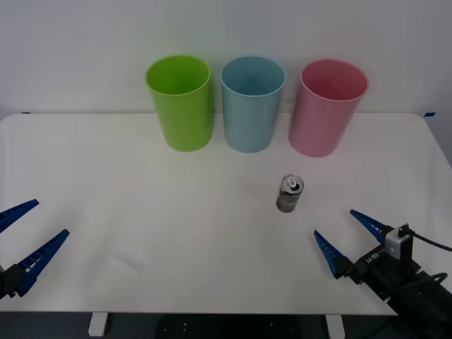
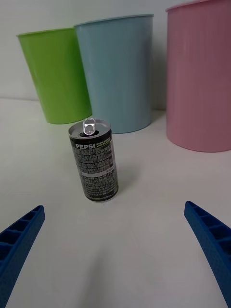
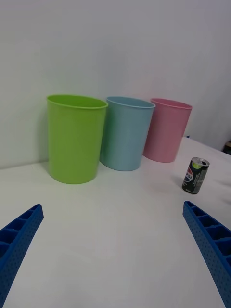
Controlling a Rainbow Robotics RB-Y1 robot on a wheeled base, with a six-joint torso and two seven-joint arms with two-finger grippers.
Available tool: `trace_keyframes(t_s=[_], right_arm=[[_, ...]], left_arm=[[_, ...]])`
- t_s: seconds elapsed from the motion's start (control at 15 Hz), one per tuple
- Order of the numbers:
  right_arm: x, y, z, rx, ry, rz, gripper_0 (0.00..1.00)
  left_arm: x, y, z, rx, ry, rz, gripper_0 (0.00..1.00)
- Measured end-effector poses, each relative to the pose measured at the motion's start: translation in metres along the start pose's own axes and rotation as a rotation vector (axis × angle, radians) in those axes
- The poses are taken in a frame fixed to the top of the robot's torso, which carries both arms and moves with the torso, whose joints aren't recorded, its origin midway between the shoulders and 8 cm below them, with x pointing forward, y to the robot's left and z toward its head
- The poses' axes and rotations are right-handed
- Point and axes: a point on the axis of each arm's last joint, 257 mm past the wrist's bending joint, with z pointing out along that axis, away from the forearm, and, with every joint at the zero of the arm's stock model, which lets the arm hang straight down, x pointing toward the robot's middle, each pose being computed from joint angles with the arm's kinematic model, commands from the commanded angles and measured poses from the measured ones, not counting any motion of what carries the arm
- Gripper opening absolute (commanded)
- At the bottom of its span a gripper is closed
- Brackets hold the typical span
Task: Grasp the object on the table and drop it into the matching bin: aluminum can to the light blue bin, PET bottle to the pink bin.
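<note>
Aluminum can (image 1: pixel 289 194) stands upright on the white worktop (image 1: pixel 176 226), right of centre and roughly midway between the far and near edges. Its shiny top carries a raised pull tab, and the right wrist view shows a dark printed label reading PEPSI on its side (image 2: pixel 95 166). Nothing touches it.

Along the far edge of the worktop three tall cup-shaped bins stand in a row, close together but not touching: a lime green bin (image 1: pixel 179 102) toward the left, the light blue bin (image 1: pixel 252 103) in the middle, and the pink bin (image 1: pixel 326 106) toward the right. All three are upright with their open rims up. The can sits nearer than the bins, well apart from them, in front of the gap between the light blue and the pink one.

The right gripper (image 1: pixel 350 237) hovers near the near right corner of the worktop, pointing toward the can, its blue ribbed jaws spread wide with nothing between them; the can is near it but clear of both fingers (image 2: pixel 209 240). The left gripper (image 1: pixel 32 233) sits at the near left corner, well apart from the can, its jaws likewise spread and holding nothing.
</note>
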Motion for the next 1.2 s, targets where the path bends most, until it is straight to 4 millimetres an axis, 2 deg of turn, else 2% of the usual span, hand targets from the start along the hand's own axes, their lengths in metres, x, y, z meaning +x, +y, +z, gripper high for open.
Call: trace_keyframes(t_s=[0.4, 1.2], right_arm=[[0.011, -0.003, 0.029, -0.002, 0.008, -0.005, 1.00], [0.015, 0.018, 0.085, 0.013, 0.043, -0.024, 1.00]], left_arm=[[0.000, 0.000, 0.000, 0.000, 0.000, 0.000, 1.00], [0.000, 0.000, 0.000, 0.000, 0.000, 0.000, 1.00]])
